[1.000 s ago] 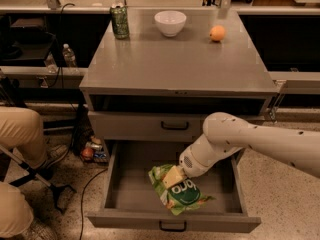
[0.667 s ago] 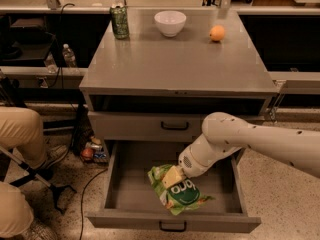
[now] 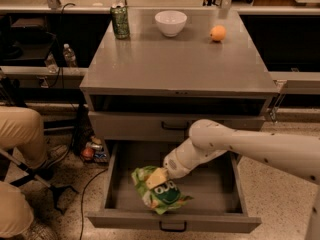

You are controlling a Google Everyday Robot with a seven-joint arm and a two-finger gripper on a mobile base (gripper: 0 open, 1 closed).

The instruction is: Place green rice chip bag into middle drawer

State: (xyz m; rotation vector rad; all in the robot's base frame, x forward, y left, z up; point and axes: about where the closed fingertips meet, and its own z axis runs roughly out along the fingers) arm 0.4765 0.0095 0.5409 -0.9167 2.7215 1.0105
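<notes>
The green rice chip bag [image 3: 165, 193] lies inside the open middle drawer [image 3: 125, 218], left of centre on its floor. My gripper [image 3: 156, 178] reaches down into the drawer from the right on a white arm [image 3: 235, 144]. It is shut on the bag's upper edge. The wrist hides part of the bag's top. The drawer is pulled fully out, and its black handle [image 3: 172, 227] shows at the front.
Above the open drawer is a shut grey drawer front [image 3: 130, 125] with a black handle. On the cabinet top [image 3: 175, 64] stand a green drink can [image 3: 120, 21], a white bowl [image 3: 171, 23] and an orange [image 3: 217, 33]. A seated person's legs [image 3: 20, 134] are at the left.
My arm and gripper have moved a little to the left inside the drawer, and the bag has moved left with them.
</notes>
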